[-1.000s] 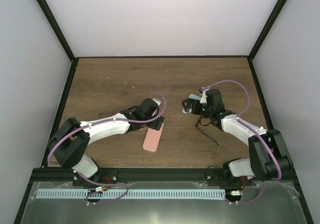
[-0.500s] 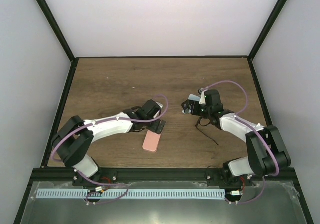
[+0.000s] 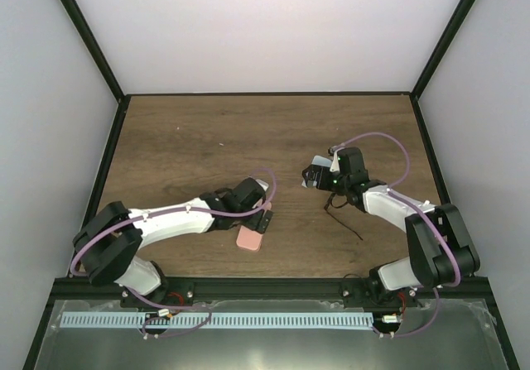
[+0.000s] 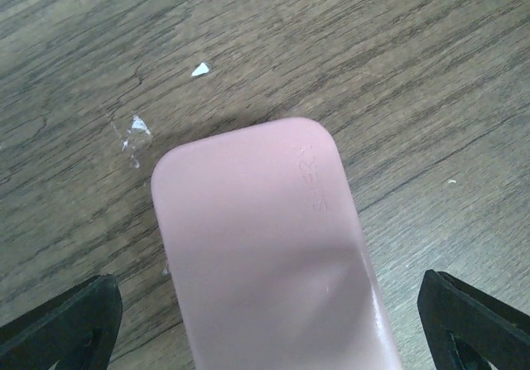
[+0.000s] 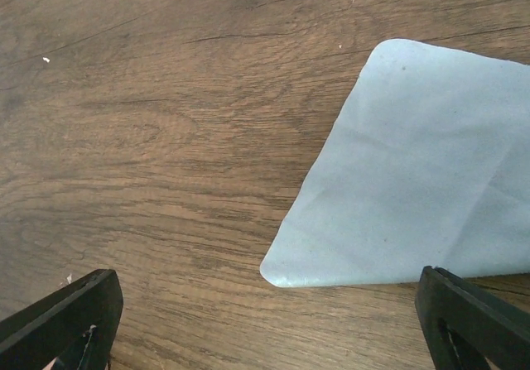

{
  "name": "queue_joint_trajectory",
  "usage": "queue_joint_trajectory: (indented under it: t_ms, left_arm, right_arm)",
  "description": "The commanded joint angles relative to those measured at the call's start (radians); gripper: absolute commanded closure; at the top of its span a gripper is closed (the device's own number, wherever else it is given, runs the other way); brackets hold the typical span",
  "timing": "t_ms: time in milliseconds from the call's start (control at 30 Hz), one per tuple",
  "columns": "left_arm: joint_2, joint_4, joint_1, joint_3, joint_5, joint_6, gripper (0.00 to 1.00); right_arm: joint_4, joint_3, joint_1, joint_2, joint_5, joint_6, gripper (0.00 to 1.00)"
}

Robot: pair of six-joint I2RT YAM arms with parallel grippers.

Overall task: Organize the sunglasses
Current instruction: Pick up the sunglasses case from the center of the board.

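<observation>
Descent of my left jaws is the change. A second ago they stood over the far end of the pink case point(image 4: 265, 246); now they have drawn back toward the near edge and hang low over it. They are wide apart, one finger on each side, gripping nothing. I judge that a grasp on the case comes first, to prepare it. My right jaws, also wide apart and empty, have stayed almost still over the light blue cloth point(image 5: 414, 180). The sunglasses point(image 3: 339, 213) lie on the bench point(image 3: 182, 138) beside my right wrist, apart from the case, in the same place as before.
</observation>
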Motion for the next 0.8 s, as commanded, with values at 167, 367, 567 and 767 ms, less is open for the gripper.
queue_joint_trajectory:
  t_ms: [167,367,567,767]
  left_arm:
    - [-0.009,0.001,-0.001,-0.015,-0.007,-0.005,0.00]
    - [0.042,-0.011,-0.002,0.002,-0.024,0.010,0.00]
    - [0.057,-0.004,-0.001,0.004,-0.016,0.013,0.00]
    - [0.070,-0.004,-0.002,0.007,-0.014,0.013,0.01]
  right_arm:
    - [-0.022,0.043,0.002,0.026,0.010,-0.012,0.00]
    - [-0.031,0.049,0.003,0.029,0.028,-0.006,0.00]
    - [-0.032,0.051,0.002,0.030,0.016,-0.007,0.00]
    - [-0.037,0.053,0.002,0.032,0.018,-0.007,0.00]
